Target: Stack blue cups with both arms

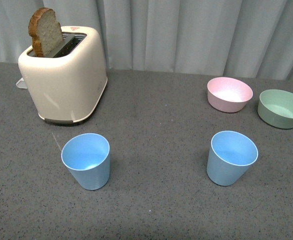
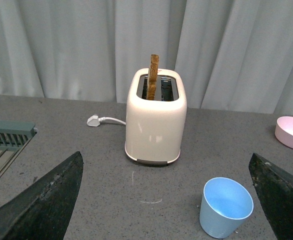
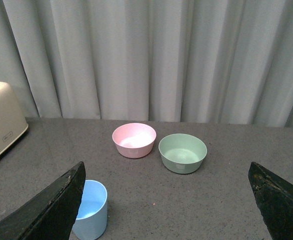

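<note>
Well apart, two blue cups (image 1: 86,162) (image 1: 231,159); two bowls (image 1: 230,94) (image 1: 282,108), one toaster (image 1: 64,75); both pincers (image 2: 165,155) (image 3: 166,162) agape, empty.

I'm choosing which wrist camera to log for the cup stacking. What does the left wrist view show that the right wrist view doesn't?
Only the left wrist view: the bread slice standing in the toaster, the white plug with its cable, a green slatted rack at the edge, and the left blue cup. Only the right wrist view: the green bowl and the right blue cup. Both: toaster, pink bowl, grey tabletop, curtain.
</note>
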`<state>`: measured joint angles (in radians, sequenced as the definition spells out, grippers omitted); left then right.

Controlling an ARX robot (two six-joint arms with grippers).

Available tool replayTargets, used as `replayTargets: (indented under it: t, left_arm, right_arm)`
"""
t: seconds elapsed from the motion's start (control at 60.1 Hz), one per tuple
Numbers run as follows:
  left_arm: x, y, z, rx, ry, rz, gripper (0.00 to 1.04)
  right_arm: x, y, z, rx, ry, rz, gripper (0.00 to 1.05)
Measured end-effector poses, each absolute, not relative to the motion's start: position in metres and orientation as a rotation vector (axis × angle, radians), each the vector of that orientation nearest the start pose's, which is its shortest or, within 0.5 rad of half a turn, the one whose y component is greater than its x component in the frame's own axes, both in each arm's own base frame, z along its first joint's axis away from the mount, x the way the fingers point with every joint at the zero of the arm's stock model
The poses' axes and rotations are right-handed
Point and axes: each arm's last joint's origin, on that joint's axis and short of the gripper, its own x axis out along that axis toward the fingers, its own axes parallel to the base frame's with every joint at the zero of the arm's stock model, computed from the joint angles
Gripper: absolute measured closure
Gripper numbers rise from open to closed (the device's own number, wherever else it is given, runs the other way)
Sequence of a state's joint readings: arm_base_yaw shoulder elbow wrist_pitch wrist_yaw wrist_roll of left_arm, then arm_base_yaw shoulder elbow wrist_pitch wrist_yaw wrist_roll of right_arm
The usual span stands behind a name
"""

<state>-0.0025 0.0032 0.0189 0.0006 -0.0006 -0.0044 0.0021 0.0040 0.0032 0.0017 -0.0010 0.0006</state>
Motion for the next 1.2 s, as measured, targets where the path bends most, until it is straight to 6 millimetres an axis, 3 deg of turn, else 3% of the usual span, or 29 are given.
replayTargets:
  t: [0.899, 1.032, 1.199]
  left_arm:
    - [0.097, 0.0, 0.17, -0.005, -0.015, 0.0, 0.07]
    - [0.103, 0.0, 0.162, -0.096, 0.275, 0.178, 0.07]
    - [0.126, 0.006, 0.162, -0.193, 0.339, 0.191, 0.07]
  right_arm:
    - [0.098, 0.0, 0.164, 0.001, -0.001, 0.003, 0.1]
    - [0.098, 0.0, 0.164, 0.001, -0.001, 0.003, 0.1]
    - [0.098, 0.0, 0.164, 0.0, -0.001, 0.003, 0.1]
